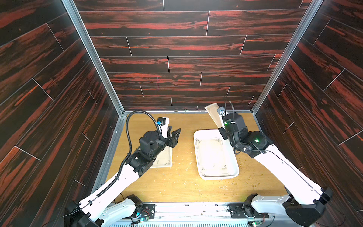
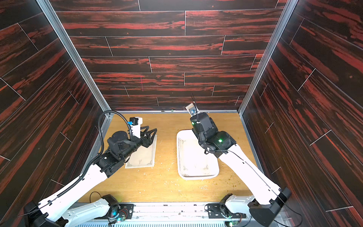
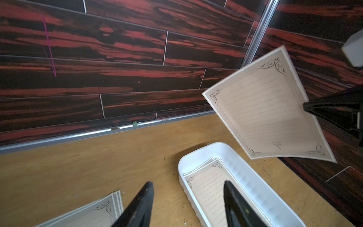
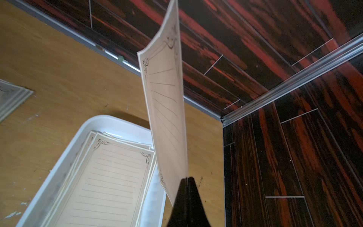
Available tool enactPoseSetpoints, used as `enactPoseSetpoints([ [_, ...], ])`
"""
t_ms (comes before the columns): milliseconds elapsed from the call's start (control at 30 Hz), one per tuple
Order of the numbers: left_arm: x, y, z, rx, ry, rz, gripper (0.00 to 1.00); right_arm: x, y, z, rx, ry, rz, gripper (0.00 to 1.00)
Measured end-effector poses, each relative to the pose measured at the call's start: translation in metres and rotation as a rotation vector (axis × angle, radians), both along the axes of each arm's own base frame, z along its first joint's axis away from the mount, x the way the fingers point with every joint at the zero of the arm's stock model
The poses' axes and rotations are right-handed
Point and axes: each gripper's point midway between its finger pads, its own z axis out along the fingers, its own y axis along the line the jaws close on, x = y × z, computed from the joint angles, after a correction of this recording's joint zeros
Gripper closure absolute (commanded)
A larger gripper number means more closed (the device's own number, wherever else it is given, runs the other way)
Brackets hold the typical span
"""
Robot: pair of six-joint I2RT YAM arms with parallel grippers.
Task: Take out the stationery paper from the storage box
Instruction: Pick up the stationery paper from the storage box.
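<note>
The white storage box (image 1: 198, 137) (image 2: 179, 137) lies right of centre on the wooden table, with several sheets of stationery paper (image 1: 212, 155) (image 4: 110, 176) stacked inside. My right gripper (image 4: 186, 178) is shut on the edge of one sheet of stationery paper (image 1: 213, 114) (image 3: 263, 110) (image 4: 167, 110), which hangs in the air above the box's far end. My left gripper (image 3: 188, 182) (image 1: 175, 133) is open and empty. It hovers over the far end of a pile of stationery paper (image 1: 165, 159) (image 2: 145, 155) lying on the table left of the box.
Dark wood-pattern walls close in the back and both sides, with a metal rail (image 3: 78, 135) along the table's far edge. Pale crumbs and scraps (image 1: 184, 167) are scattered on the table between the pile and the box, and brownish specks (image 1: 253, 180) lie right of the box.
</note>
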Motion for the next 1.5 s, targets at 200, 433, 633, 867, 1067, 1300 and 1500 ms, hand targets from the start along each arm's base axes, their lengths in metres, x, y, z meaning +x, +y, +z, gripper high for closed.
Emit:
enactPoseSetpoints([
  [200,-0.014,-0.009,0.015,0.024,-0.08,-0.094,0.25,-0.023,0.006,0.046,0.129,-0.121,0.139,1.0],
  [433,-0.028,-0.026,0.024,0.021,-0.136,-0.226,0.25,-0.077,0.026,0.096,0.355,-0.254,0.454,1.0],
  [633,-0.049,-0.048,0.047,-0.009,-0.188,-0.409,0.28,-0.115,0.041,0.133,0.475,-0.332,0.671,1.0],
  [867,-0.072,-0.054,0.095,-0.067,-0.299,-0.519,0.32,-0.142,0.058,0.146,0.534,-0.325,0.851,1.0],
  [1067,-0.089,-0.047,0.115,-0.099,-0.357,-0.54,0.44,-0.156,0.066,0.149,0.567,-0.299,0.941,1.0],
  [1300,-0.125,-0.035,0.139,-0.111,-0.463,-0.608,0.68,-0.173,0.07,0.159,0.606,-0.275,1.02,1.0],
  [1500,-0.143,-0.037,0.14,-0.095,-0.479,-0.696,0.64,-0.195,0.068,0.176,0.653,-0.274,1.105,1.0],
])
